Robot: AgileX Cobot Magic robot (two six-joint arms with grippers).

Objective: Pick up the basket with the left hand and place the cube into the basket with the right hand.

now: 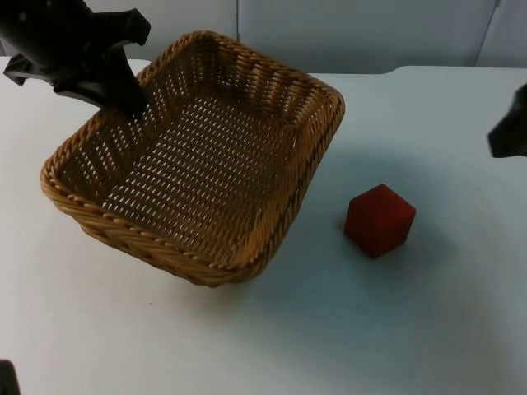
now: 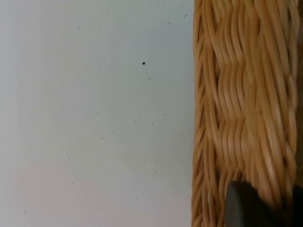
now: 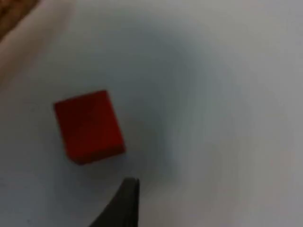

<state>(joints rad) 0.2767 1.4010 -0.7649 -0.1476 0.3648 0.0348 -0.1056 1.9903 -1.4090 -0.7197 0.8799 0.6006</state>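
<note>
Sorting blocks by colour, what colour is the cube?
Red; the cube shows best in the top view.

Both arms are showing matte black, angular housings. The left gripper (image 1: 132,103) is showing blocky black fingers; the right gripper (image 1: 510,127) is showing as a dark, blunt-edged shape.

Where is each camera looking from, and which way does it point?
Top view: fixed above, looking down and forward at the basket, red cube and left gripper on the rim.
Left wrist view: along that gripper onto basket weave and white table.
Right wrist view: down onto the cube, a black fingertip near.
Top and right wrist views share the cube.
</note>
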